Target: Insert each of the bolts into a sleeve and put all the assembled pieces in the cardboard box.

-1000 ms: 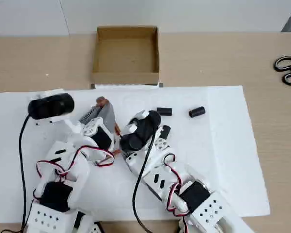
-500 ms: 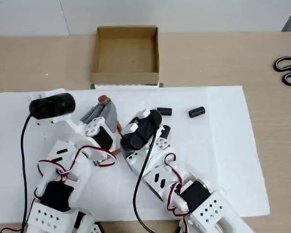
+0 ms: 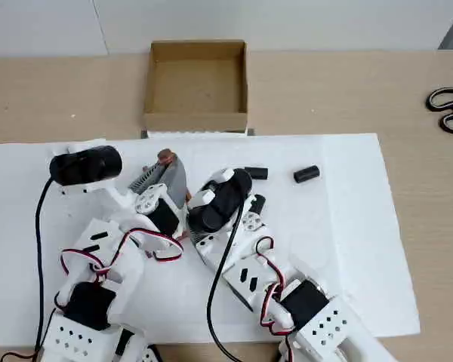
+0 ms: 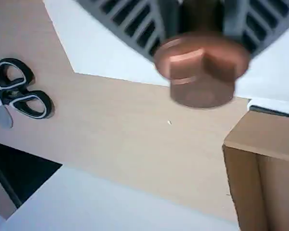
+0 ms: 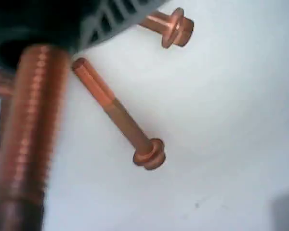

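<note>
Since my left gripper [image 3: 165, 164] is clenched on a copper-coloured bolt [image 4: 202, 72], its flanged head poking past the grey ribbed jaws, I judge the insertion step is in hand. Nothing looks assembled, and the brown cardboard box [image 3: 196, 121] at my twelve o'clock holds nothing yet. Next I need the bolt in a sleeve [image 3: 256, 173]. These short, smooth black cylinders rest at my one o'clock and will likely roll, so lining up wants care. Three loose bolts [image 5: 118, 115], slim and shiny, lie on the white paper [image 3: 347, 226]. My right gripper [image 5: 103, 24] holds a sleeve.
</note>
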{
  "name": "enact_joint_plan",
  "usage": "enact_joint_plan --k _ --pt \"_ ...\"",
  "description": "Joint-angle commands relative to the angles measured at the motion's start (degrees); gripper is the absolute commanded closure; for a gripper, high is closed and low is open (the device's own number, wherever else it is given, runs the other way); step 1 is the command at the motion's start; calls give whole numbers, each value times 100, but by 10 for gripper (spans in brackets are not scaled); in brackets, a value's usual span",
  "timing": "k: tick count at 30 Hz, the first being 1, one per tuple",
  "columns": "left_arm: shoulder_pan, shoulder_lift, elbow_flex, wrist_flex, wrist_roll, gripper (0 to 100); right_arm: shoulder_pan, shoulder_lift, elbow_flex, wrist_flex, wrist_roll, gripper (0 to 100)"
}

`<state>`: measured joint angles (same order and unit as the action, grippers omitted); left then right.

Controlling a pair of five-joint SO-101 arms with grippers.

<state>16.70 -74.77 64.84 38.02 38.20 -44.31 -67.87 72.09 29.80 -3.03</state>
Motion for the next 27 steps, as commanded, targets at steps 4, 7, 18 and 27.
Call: enact_joint_plan --k 4,7,18,27 --pt "35 -26 119 -141 -53 995 -189 -110 -448 -189 -35 995" --pt "35 -26 119 -141 -53 995 -224 -110 -448 -189 -35 995" --pt "229 -70 75 237 -79 995 -180 -110 -510 -189 -26 995" --pt "967 -70 -347 1574 -158 995 -40 -110 -747 -189 -26 995"
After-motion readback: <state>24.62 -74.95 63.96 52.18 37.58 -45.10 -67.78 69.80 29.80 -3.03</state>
